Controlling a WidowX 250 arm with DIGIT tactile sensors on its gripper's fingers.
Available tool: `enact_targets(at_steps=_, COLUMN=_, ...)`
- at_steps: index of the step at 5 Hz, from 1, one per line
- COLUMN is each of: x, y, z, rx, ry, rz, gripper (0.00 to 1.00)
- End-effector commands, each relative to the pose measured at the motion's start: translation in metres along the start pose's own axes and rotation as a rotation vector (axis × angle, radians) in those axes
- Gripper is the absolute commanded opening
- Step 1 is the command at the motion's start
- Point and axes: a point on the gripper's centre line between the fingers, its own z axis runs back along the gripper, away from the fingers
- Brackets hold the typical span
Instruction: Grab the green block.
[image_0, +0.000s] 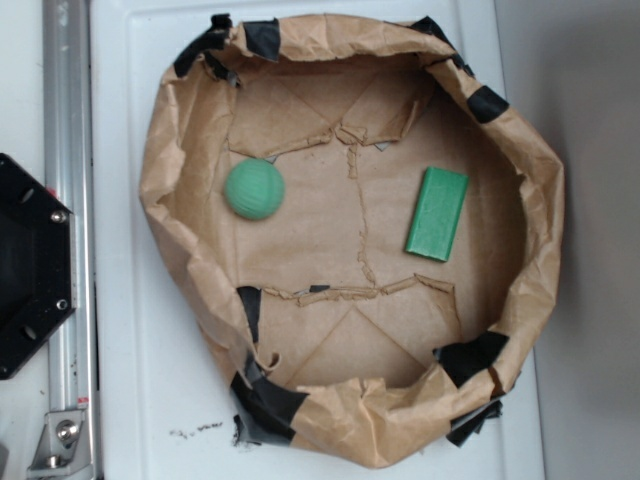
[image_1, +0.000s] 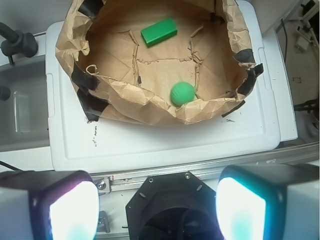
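Note:
The green block (image_0: 437, 213) is a flat solid green bar lying on the brown paper floor of a paper-lined basin (image_0: 160, 200), right of the middle. In the wrist view the green block (image_1: 159, 31) lies at the far side of the basin. My gripper (image_1: 157, 210) is open and empty, its two fingers (image_1: 70, 210) spread wide. It hangs high above the black robot base (image_1: 170, 200), well short of the basin and far from the block. The gripper does not show in the exterior view.
A round green textured ball (image_0: 254, 189) lies in the basin's left part and shows in the wrist view (image_1: 182, 93) near the close rim. The crumpled paper walls (image_1: 150, 107), held with black tape, stand up all round. The basin sits on a white lid (image_1: 150, 145). A metal rail (image_0: 68, 200) runs along the left.

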Motion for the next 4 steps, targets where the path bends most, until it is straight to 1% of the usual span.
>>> enact_targets(at_steps=1, x=0.0, y=0.0, z=0.0, rx=0.0, ry=0.0, rz=0.0, gripper=1.0)
enact_targets(at_steps=2, x=0.046, y=0.001, z=-0.037, rx=-0.019, ry=-0.193, rz=0.147, gripper=1.0)
enact_targets(at_steps=3, x=0.089, y=0.009, z=-0.075, rx=0.005, ry=-0.228, rz=0.396, gripper=1.0)
enact_targets(at_steps=4, x=0.121, y=0.022, z=-0.117, rx=0.069, ry=-0.126, rz=0.517, gripper=1.0)
